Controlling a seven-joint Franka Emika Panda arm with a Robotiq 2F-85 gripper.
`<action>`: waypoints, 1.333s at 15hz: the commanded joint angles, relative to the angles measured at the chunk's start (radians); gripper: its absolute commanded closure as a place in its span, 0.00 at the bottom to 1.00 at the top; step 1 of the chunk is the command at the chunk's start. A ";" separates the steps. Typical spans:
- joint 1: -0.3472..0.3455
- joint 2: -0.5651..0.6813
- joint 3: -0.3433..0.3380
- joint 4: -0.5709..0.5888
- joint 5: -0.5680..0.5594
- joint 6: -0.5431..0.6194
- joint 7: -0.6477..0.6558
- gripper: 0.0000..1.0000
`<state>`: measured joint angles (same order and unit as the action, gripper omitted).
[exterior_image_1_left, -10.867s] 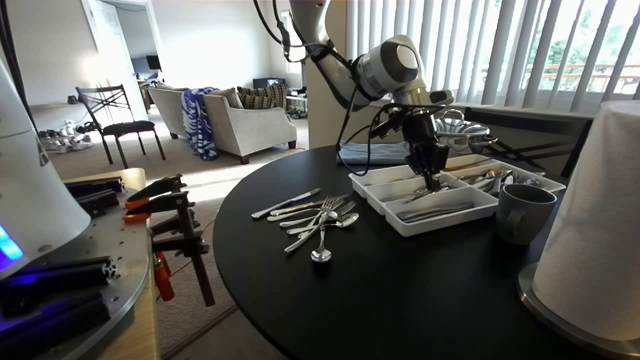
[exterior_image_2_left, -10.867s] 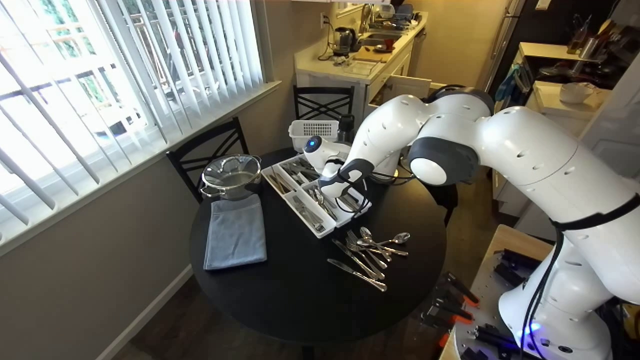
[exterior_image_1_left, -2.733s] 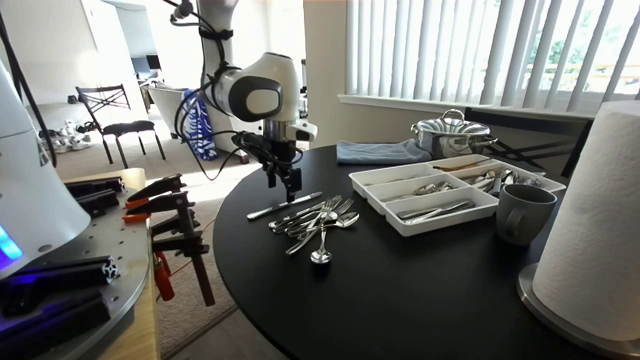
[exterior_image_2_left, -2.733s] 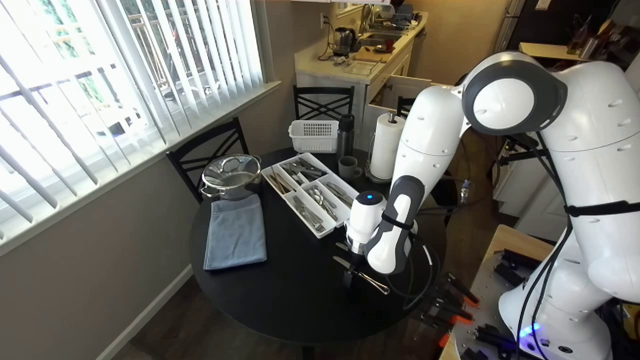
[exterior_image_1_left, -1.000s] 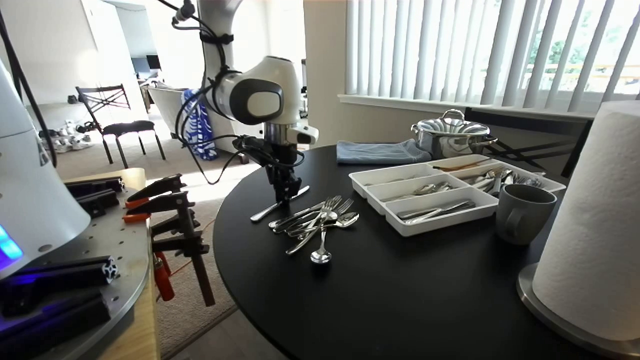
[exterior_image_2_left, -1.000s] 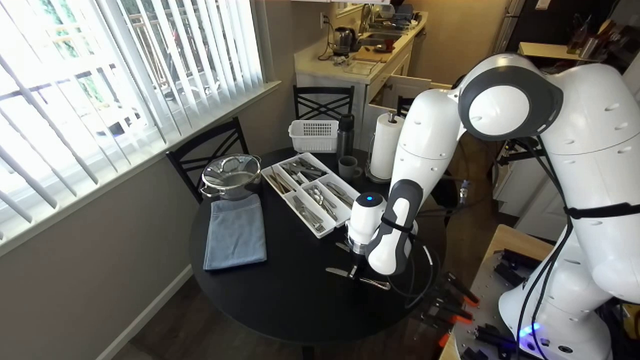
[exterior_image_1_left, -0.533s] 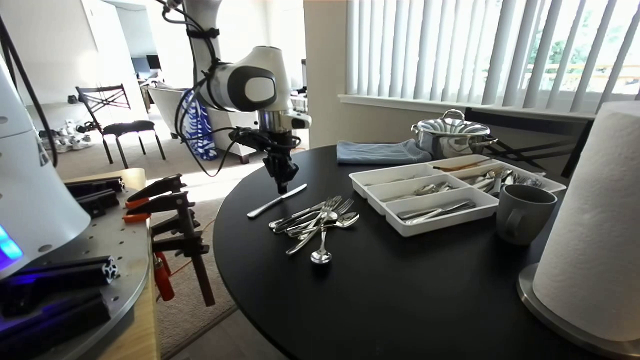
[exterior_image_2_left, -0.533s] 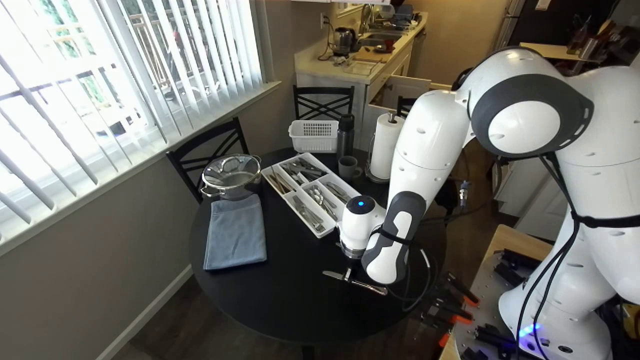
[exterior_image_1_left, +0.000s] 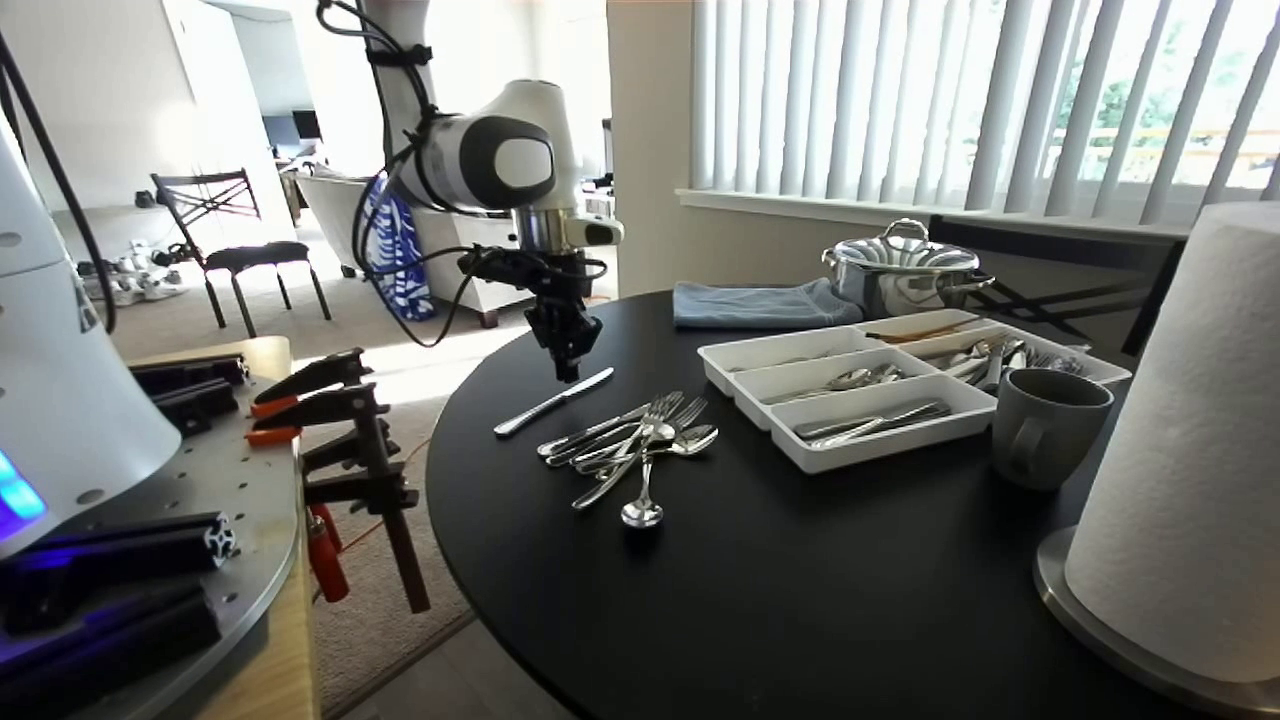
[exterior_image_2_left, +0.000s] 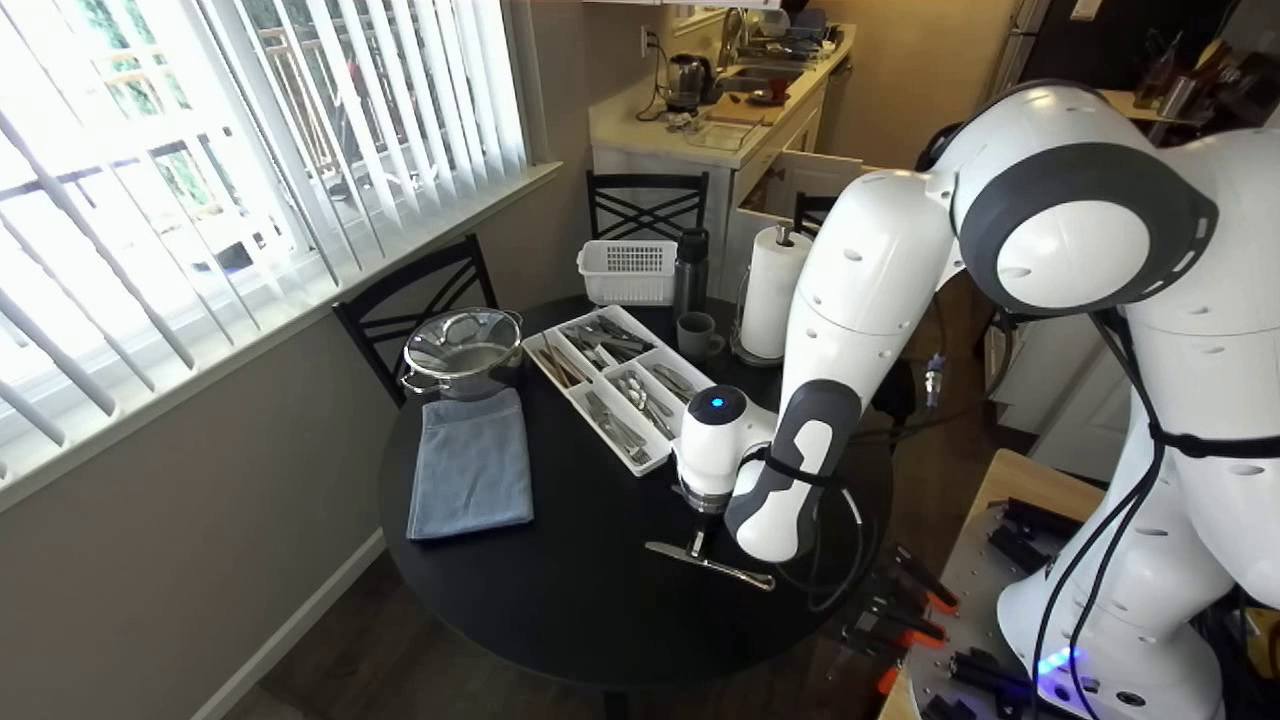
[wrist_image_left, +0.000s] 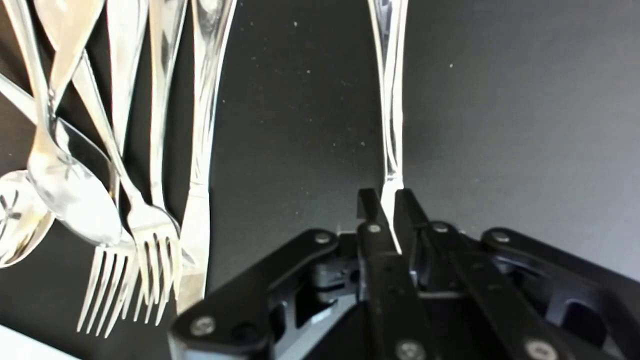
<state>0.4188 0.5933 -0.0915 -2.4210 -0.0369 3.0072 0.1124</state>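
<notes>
Your knife (wrist_image_left: 393, 115) lies on the black table (exterior_image_1_left: 780, 580), at the left side in an exterior view. At its blade, your gripper (wrist_image_left: 387, 194) leaves a narrow slot between its jaws; you cannot tell whether they pinch it. The cutlery pile (exterior_image_1_left: 662, 431) lies right and nearer, the white tray (exterior_image_1_left: 880, 443) farther right.

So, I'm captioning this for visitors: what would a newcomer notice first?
First, the white arm dominating the right of an exterior view, its fingers at a lone knife. Next, the gleaming cutlery pile beside that knife, and the divided white tray on the black table.
</notes>
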 joint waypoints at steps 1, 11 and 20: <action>-0.015 -0.034 0.012 -0.036 -0.091 -0.070 -0.061 0.56; -0.052 0.011 0.026 -0.008 -0.193 -0.071 -0.074 0.01; -0.138 0.079 0.089 0.053 -0.180 -0.050 -0.141 0.00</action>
<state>0.3238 0.6496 -0.0336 -2.3791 -0.2113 2.9322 0.0155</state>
